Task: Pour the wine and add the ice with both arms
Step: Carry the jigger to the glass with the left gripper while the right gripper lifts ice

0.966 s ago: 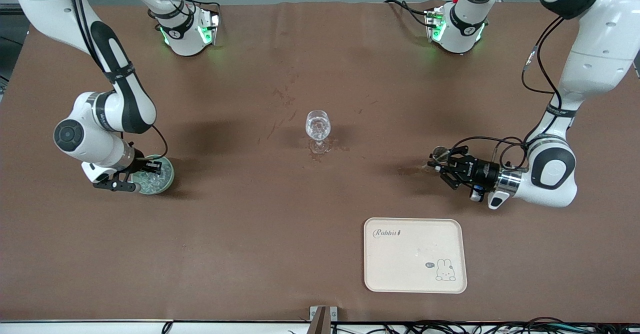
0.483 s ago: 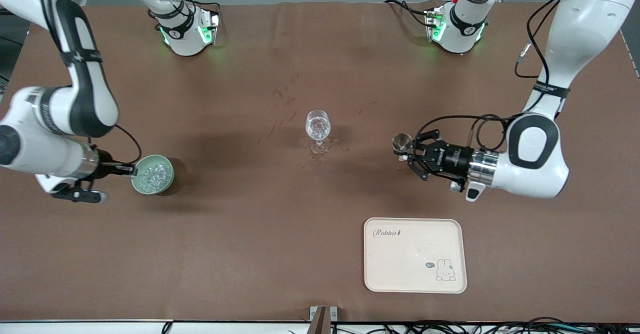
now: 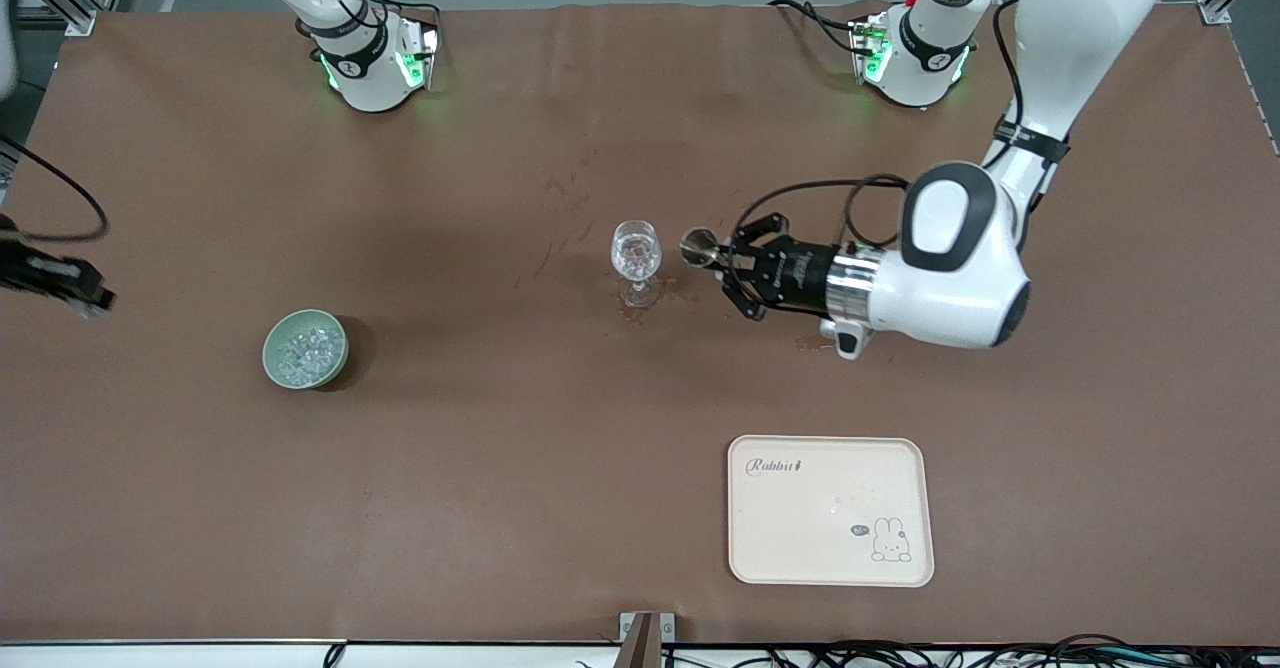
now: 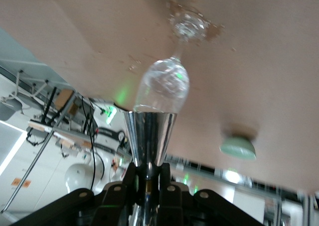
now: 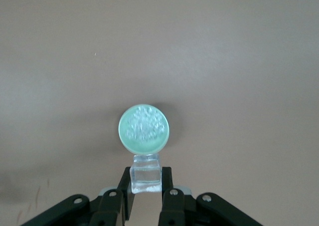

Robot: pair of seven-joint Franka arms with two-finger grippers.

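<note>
Front view: the left gripper (image 3: 722, 260), clamped on a steel cup (image 3: 697, 246), hovers just beside the fragile stemmed glass (image 3: 636, 251) at mid-table; tray (image 3: 830, 510) well clear.

Left wrist view: the cup (image 4: 148, 136) nears the glass (image 4: 163, 84).

Right wrist view: the right gripper (image 5: 146, 186) pinches one slippery ice (image 5: 145, 176) cube above the bowl (image 5: 144, 128).

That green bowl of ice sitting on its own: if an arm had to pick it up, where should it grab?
Probably the rim of the pale green bowl, coming straight down from above with one finger inside and one outside. It stands upright with its mouth open upward, its round sloping wall is too wide to span, and the ice heaped in the middle leaves only the edge free.
</note>
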